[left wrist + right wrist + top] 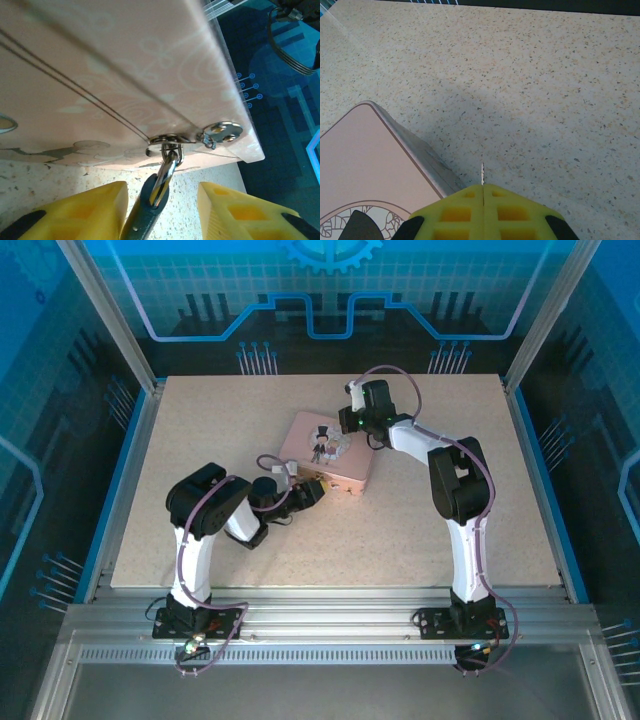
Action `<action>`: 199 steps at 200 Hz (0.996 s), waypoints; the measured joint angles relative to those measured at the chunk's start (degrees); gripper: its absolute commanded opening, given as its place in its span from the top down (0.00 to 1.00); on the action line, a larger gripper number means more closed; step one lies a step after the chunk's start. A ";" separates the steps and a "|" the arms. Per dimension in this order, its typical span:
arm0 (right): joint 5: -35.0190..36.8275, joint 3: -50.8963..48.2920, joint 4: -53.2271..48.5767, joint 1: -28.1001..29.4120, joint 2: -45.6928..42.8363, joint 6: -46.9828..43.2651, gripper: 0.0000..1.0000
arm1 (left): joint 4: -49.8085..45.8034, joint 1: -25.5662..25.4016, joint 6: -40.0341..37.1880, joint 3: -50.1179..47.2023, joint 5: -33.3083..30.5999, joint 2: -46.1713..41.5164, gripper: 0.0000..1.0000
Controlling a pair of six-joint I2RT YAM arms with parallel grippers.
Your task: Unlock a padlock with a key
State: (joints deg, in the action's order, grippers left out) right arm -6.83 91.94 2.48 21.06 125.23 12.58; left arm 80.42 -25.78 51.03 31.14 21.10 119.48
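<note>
The padlock [146,216] has a teal body and a silver shackle [166,175] hooked through the metal hasp [195,136] on the side of the pink tin [125,75]. My left gripper [162,187] is open around the lock; the body lies close against the left finger [85,210], with a clear gap to the right finger [235,210]. My right gripper [483,186] is shut on the key [482,174], whose thin blade sticks out edge-on from between the yellow pads. It hovers over the tin's far corner [370,155]. From above, the left gripper [312,490] is at the tin's near side and the right gripper [352,421] at its far side.
The pink tin [325,450] with a cartoon lid lies mid-table on the speckled top [450,440]. Metal frame posts and blue panels ring the table. Both arms reach in toward the tin from the near edge.
</note>
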 measured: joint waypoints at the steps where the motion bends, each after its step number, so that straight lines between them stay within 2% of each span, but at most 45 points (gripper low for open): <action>1: 0.00 0.00 0.00 0.00 0.00 0.00 1.00 | 0.00 0.04 0.04 0.00 0.02 0.00 0.60; 35: -0.07 0.00 -0.07 0.00 -0.04 0.00 1.00 | -0.52 0.94 0.17 -0.11 0.66 0.00 0.69; 51: -0.07 0.00 -0.07 0.02 -0.04 0.00 1.00 | -0.63 1.16 0.35 -0.11 0.92 0.00 0.78; 88: 0.00 -0.13 -0.07 0.00 -0.20 0.00 1.00 | 0.04 1.27 1.22 0.28 2.40 0.00 0.89; 145: -1.01 -0.52 -2.78 -0.46 -2.62 0.04 1.00 | -1.20 1.25 3.08 0.28 2.97 -0.94 0.94; 199: -3.76 -6.01 -4.63 -1.79 -12.04 1.57 1.00 | -5.81 -2.08 5.25 2.45 0.31 -2.23 0.95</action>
State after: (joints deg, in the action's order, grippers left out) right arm -10.59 85.93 -2.15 19.27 113.19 14.15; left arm 74.61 -27.86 56.27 33.58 21.41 117.25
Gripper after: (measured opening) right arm 0.066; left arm 0.123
